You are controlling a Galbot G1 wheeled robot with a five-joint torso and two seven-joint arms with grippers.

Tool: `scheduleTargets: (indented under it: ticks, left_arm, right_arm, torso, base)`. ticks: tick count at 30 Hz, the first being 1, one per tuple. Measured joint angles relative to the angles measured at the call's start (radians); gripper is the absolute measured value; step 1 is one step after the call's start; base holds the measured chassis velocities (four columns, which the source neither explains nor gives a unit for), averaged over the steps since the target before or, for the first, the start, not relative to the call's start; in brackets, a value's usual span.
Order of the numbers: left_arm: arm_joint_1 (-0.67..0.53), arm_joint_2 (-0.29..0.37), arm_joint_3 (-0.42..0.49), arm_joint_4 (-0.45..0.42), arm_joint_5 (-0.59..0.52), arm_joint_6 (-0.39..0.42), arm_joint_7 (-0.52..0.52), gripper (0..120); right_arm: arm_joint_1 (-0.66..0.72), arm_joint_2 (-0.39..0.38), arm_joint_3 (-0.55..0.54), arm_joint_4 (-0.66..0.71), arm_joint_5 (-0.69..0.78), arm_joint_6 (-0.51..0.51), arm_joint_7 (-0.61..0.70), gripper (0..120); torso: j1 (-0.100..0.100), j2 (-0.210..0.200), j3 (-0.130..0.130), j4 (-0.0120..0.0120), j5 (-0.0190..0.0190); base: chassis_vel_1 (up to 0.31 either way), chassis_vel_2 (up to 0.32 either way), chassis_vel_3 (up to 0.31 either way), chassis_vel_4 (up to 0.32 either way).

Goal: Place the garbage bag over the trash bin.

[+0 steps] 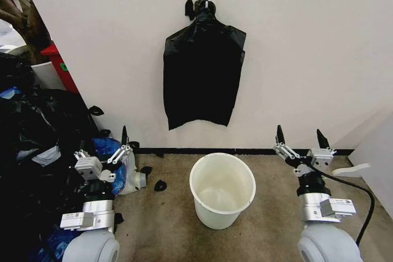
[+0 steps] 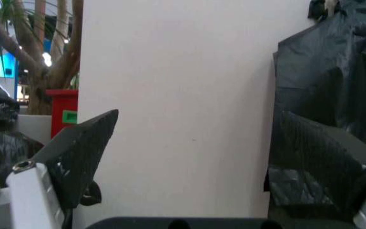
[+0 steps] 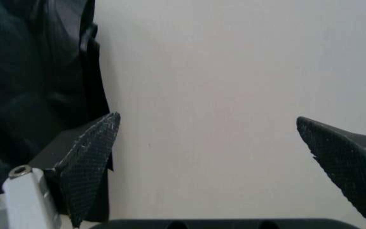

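The trash bin [image 1: 221, 218], a round cream-white bucket with no lid, stands on the floor in front of me near the wall. The loose garbage bag is out of view. A bunch of flat black bags [image 1: 202, 78] hangs from a wall hook above the bin; it also shows as black bags [image 2: 335, 86] in the left wrist view and black bags [image 3: 30, 71] in the right wrist view. My left gripper [image 1: 103, 145] [image 2: 196, 152] is raised left of the bin, open and holding nothing. My right gripper [image 1: 300, 136] [image 3: 218, 152] is raised right of the bin, also open and holding nothing.
A large heap of stuffed black bags [image 1: 37, 151] fills the left side, with a blue bag [image 1: 107, 151] beside it. A red box [image 1: 61, 65] stands farther back. Black scraps [image 1: 159, 184] lie left of the bin. A black cable [image 1: 362, 194] runs along my right arm.
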Motion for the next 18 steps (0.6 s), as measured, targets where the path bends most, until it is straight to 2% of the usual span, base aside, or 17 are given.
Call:
scheduleTargets:
  ticks: [3,9,10,18]
  left_arm:
    - [-0.003,0.005,-0.004,0.008,0.000,0.001,-0.010,100]
    - [-0.002,0.002,0.006,0.013,0.000,0.006,-0.024,100]
    - [0.002,-0.001,0.012,0.019,0.005,0.005,-0.026,100]
    - [0.006,-0.002,0.017,0.026,0.022,0.001,-0.026,100]
  right_arm:
    - [0.019,-0.006,-0.008,-0.009,0.019,0.012,0.009,100]
    - [0.032,-0.007,-0.008,-0.044,-0.049,0.015,0.001,100]
    - [0.030,0.004,-0.015,-0.055,-0.086,0.026,-0.016,100]
    - [0.027,0.032,-0.050,-0.052,-0.077,0.027,-0.025,100]
  torso:
    - [0.000,0.000,0.000,0.0001,-0.0001]
    - [0.000,0.000,0.000,0.0001,0.0000]
    - [0.000,0.000,0.000,0.0000,0.0001]
    - [0.000,0.000,0.000,0.0000,0.0000]
  base:
    - [0.000,0.000,0.000,0.000]
    - [0.000,0.000,0.000,0.000]
    - [0.000,0.000,0.000,0.000]
    - [0.000,0.000,0.000,0.000]
